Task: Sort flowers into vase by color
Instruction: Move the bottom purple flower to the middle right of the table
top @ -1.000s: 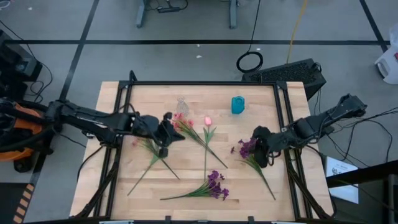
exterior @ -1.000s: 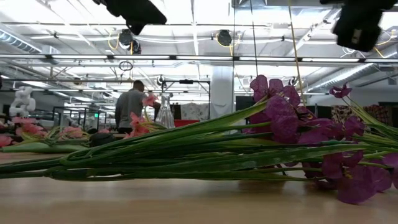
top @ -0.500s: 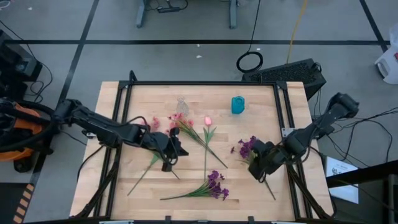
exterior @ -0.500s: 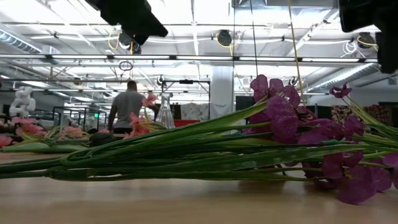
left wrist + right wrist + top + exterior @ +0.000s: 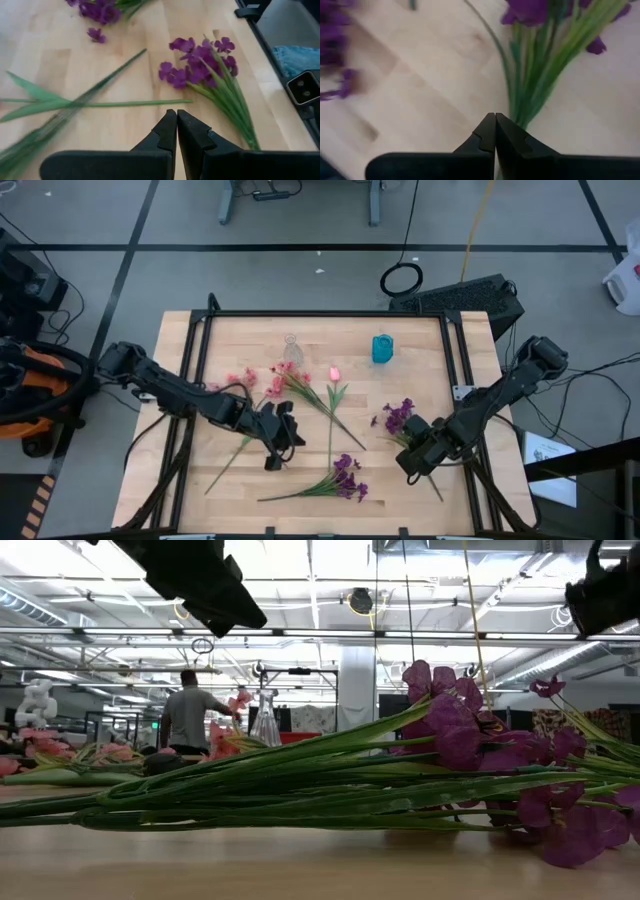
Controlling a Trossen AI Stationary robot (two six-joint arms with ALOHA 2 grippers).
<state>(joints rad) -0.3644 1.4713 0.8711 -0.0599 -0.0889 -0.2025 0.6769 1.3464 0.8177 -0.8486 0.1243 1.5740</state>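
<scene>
Left gripper [image 5: 280, 442] hanging well above the middle of the desk [image 5: 450, 360], fingers [image 5: 167, 131] pressed together, nothing between them. Just ahead of those tips in the left wrist view, a long green stem [image 5: 100, 104] lying flat on the wood, not touched. Beyond it, a purple spray [image 5: 200, 67] with its stems fanning back toward the desk's edge, and farther off another purple cluster [image 5: 102, 10], partly cut off.

Over to the right gripper [image 5: 415, 460], down near the desk's right side, fingers [image 5: 490, 131] likewise closed tight and empty. Directly off the tips, the green stems of a purple spray [image 5: 540, 75], blossoms at the far end; whether the tips touch the stems cannot be told.

From above: between the two grippers, a purple spray [image 5: 345, 475] lying toward the near edge. Behind the left gripper, pink sprays [image 5: 290, 380] and a pink tulip bud [image 5: 335, 373] spread across the middle. Farther back still, a clear glass vase [image 5: 292, 348] and a blue vase [image 5: 382, 348] standing side by side but apart, both without flowers.

In the low view, green stems [image 5: 300, 790] and purple blossoms [image 5: 450, 730] filling the foreground, a person [image 5: 188, 718] well off in the room behind.
</scene>
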